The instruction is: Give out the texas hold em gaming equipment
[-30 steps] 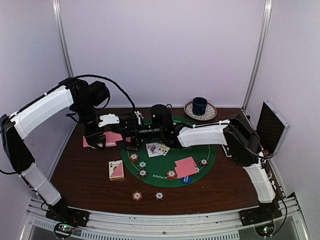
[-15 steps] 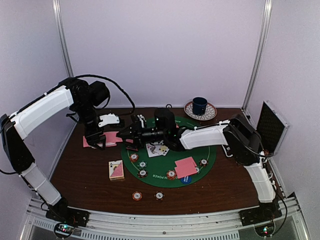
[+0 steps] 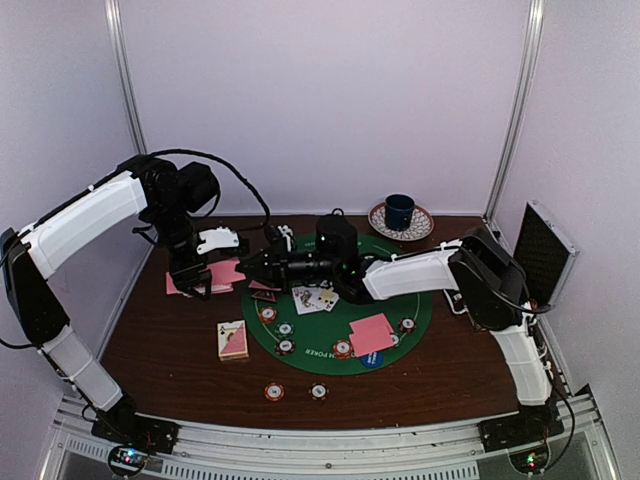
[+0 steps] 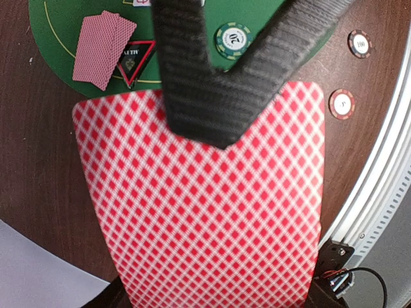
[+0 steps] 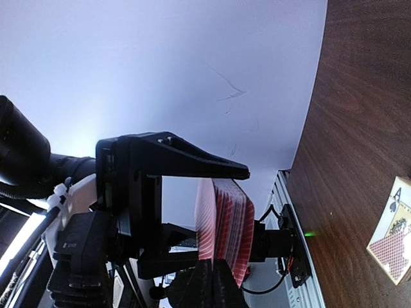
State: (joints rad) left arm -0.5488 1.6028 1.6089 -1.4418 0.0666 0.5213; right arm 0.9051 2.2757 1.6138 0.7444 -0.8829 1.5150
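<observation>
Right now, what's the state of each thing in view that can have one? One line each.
left hand: shut on deck of cards, back showing.
right hand: nearly closed by the deck's edge.
two cards: face up.
pink-backed cards: face down.
blue mug: upright on saucer.
black case: propped upright.

A blue mug [image 3: 400, 211] is seen standing upright on a patterned saucer [image 3: 424, 224] at the far side of the brown wooden counter [image 3: 165, 345], right of centre. A black case [image 3: 545, 255] with silver edges is propped upright at the counter's right edge, well apart from the mug. The counter is enclosed by pale walls [image 3: 320, 100], with metal posts [image 3: 124, 90] set at the far corners. A ribbed metal rail [image 3: 330, 441] is fitted along its near edge.
</observation>
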